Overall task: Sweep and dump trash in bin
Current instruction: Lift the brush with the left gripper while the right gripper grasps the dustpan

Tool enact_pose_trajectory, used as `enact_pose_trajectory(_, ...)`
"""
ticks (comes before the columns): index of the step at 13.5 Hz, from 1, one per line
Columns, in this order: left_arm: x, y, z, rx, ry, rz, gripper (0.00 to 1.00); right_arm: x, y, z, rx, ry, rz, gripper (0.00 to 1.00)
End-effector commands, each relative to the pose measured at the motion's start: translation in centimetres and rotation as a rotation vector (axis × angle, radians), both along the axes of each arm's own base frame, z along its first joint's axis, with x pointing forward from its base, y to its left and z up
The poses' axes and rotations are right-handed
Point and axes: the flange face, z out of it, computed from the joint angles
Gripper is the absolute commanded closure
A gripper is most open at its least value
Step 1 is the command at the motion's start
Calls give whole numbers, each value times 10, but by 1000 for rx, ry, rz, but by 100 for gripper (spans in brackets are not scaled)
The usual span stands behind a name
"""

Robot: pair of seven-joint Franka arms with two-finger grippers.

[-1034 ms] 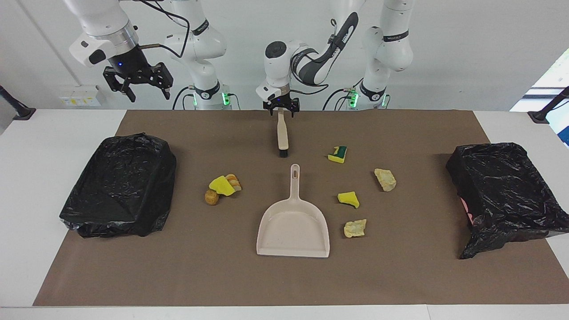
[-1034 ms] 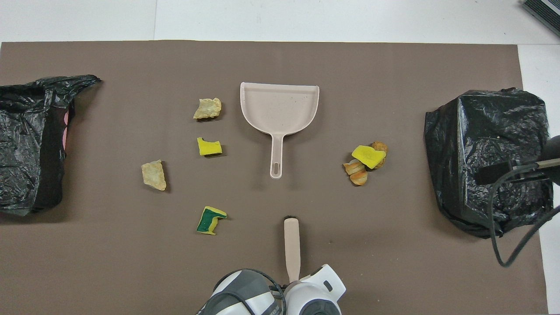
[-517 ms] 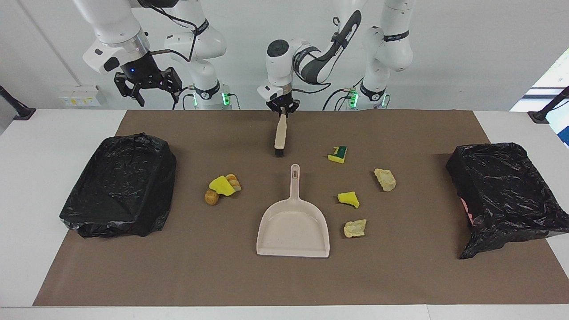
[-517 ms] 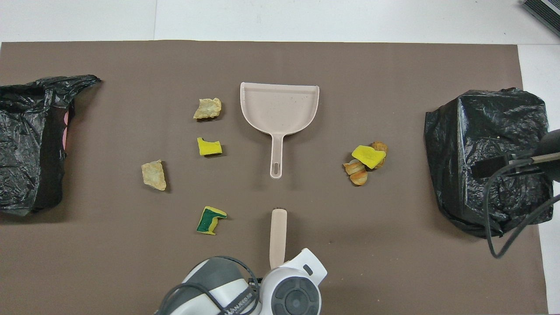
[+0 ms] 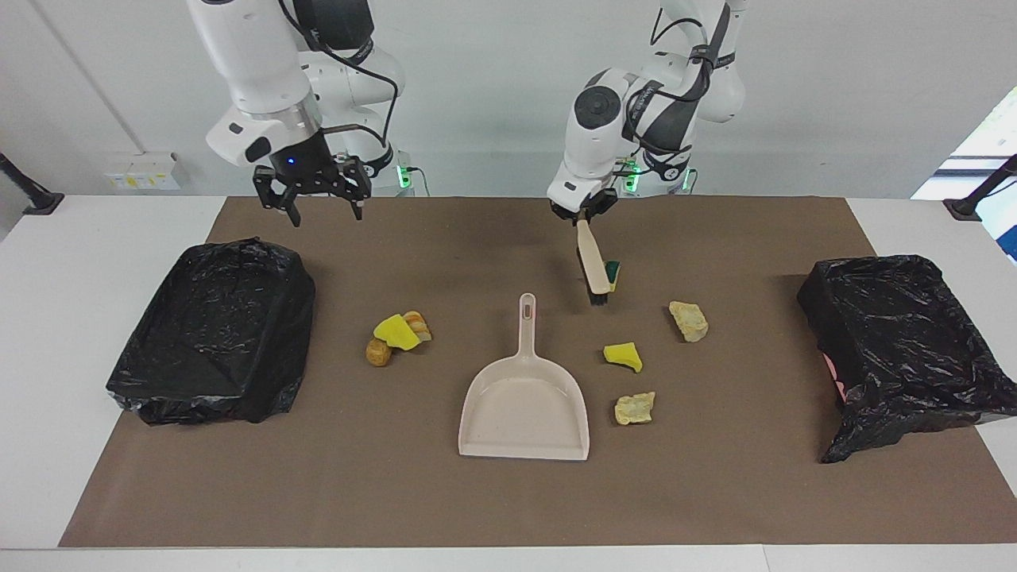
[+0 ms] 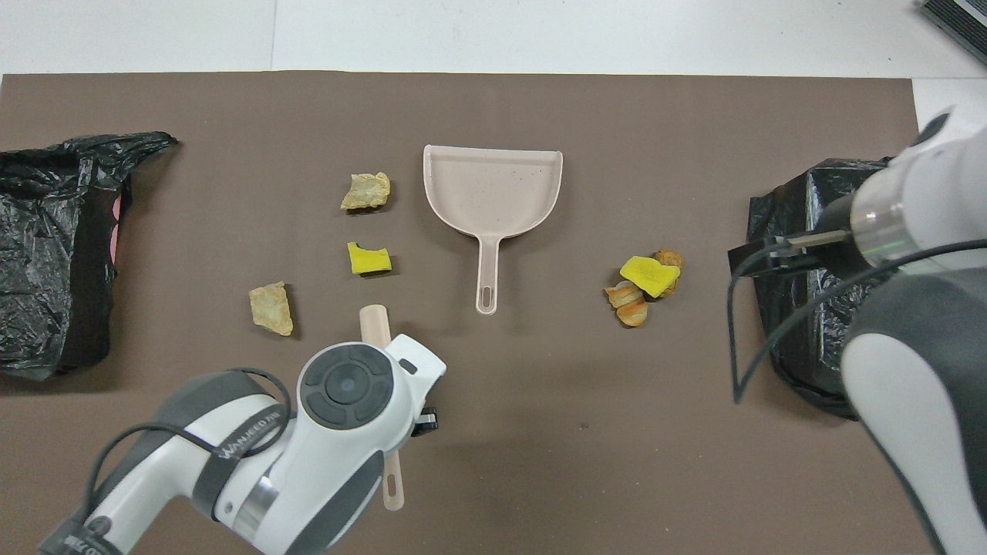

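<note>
My left gripper (image 5: 585,214) is shut on the handle of the beige brush (image 5: 592,262). The brush slants down, and its black bristles (image 5: 598,299) are low over the mat right beside a green-backed sponge scrap (image 5: 612,274). From above, the left arm covers that scrap and only the brush's ends (image 6: 375,322) show. More trash lies on the mat: a yellow sponge piece (image 5: 622,355), two pale chunks (image 5: 688,320) (image 5: 634,407), and a yellow sponge with bread lumps (image 5: 397,332). The beige dustpan (image 5: 524,405) lies mid-mat. My right gripper (image 5: 326,206) hangs open and holds nothing.
Two bins lined with black bags stand on the brown mat, one at the right arm's end (image 5: 214,330) and one at the left arm's end (image 5: 906,342). The dustpan's handle (image 6: 487,270) points toward the robots. The right arm (image 6: 910,324) hangs over its bin.
My left gripper has carried the brush from the middle toward the left arm's end, up to the green-backed sponge scrap. The right gripper has come lower and toward the middle.
</note>
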Motion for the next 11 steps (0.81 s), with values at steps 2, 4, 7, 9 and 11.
enact_pose_trajectory(2,38,67,-3,72,-18,102,100,47,70,-67,84,29,-140,0)
enact_pose_trajectory(4,49,98,-8,95,8,168,100,58,122,-105,89,15,-192,0)
enact_pose_trajectory(7,64,150,-17,95,11,276,100,57,179,-150,116,13,-225,0)
enact_pose_trajectory(9,62,168,-32,89,34,260,100,56,205,-175,129,16,-246,0)
enact_pose_trajectory(11,62,177,-41,82,31,263,100,51,232,-196,136,19,-270,0)
